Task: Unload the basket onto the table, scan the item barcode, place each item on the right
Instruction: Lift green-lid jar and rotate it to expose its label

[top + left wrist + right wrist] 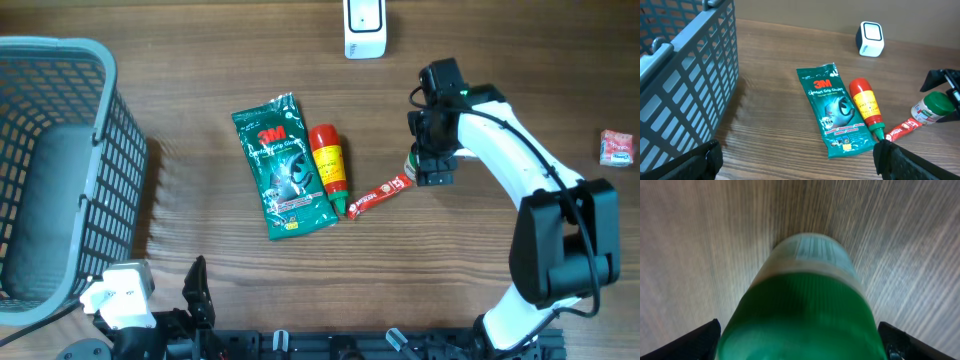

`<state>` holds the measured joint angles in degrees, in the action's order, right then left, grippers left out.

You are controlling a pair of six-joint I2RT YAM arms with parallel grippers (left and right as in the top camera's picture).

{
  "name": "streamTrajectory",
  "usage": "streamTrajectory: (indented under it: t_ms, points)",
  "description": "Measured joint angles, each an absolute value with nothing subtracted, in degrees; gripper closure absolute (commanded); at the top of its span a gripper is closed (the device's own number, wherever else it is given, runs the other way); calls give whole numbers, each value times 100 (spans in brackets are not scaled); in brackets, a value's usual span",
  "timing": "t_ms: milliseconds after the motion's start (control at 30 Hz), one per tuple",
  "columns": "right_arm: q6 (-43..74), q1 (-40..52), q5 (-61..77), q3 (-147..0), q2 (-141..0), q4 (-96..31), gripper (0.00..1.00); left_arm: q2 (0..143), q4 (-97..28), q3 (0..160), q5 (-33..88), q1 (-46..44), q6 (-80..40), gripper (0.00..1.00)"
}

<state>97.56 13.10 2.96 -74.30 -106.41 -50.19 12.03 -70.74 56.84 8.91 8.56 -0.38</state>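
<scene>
Green-capped jar (805,305) between the right tool's (800,340) open fingers

green-capped jar (931,107); red bottle (328,165)

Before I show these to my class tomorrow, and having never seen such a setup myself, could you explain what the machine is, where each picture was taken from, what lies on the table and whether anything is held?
These are two robot arms at a wooden table. One picture looks down from above; the other two come from cameras on each arm's wrist. From above, the white right arm reaches in, its right tool open around a green-capped jar; its wrist view shows that jar close up between the fingers, blurred, not yet gripped. The left tool is open and holds nothing; only its dark fingertips show at the bottom corners of its view. On the table lie a green 3M packet, a red sauce bottle, a small red sachet, a white scanner, a small red packet at the far right, and a grey basket.
</scene>
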Motion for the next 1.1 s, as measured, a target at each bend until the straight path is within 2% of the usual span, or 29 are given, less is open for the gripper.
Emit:
streamTrajectory:
  t_ms: [33, 133, 233, 333, 400, 533, 600, 700, 800, 933, 1100]
  points:
    - [9773, 1284, 298, -7389, -10685, -4923, 0, 1203, -7074, 5684, 891, 856, -38, 0]
    - [9776, 1251, 296, -7384, -10785, -4875, 13, 1203, -7074, 5684, 891, 856, -38, 0]
    - [9529, 1249, 298, -7384, -11069, -4888, 20, 1203, -7074, 5684, 891, 856, -38, 0]
    - [8809, 1247, 305, -7382, -11166, -4991, 25, 1203, -7074, 5684, 891, 856, -38, 0]
    - [7887, 1247, 362, -7382, -11166, -5024, 29, 1203, -7074, 5684, 891, 856, -38, 0]
    - [5315, 1243, 475, -7441, -11166, -5411, 28, 1203, -7074, 5684, 891, 856, -38, 0]
    - [3562, 1243, 600, -7485, -11166, -5461, 18, 1205, -7074, 5684, 893, 856, -38, 0]
    - [1984, 1243, 716, -7524, -11166, -5533, 4, 1205, -7074, 5684, 891, 856, -38, 0]
    - [1083, 1243, 781, -7666, -11163, -5684, 0, 1203, -7074, 5684, 891, 856, -38, 0]
    - [941, 1243, 814, -8090, -10903, -6224, 0, 1203, -7074, 5684, 891, 856, -38, 0]
    - [3433, 1243, 834, -8486, -10116, -6827, 0, 1203, -7074, 5684, 891, 856, -38, 0]
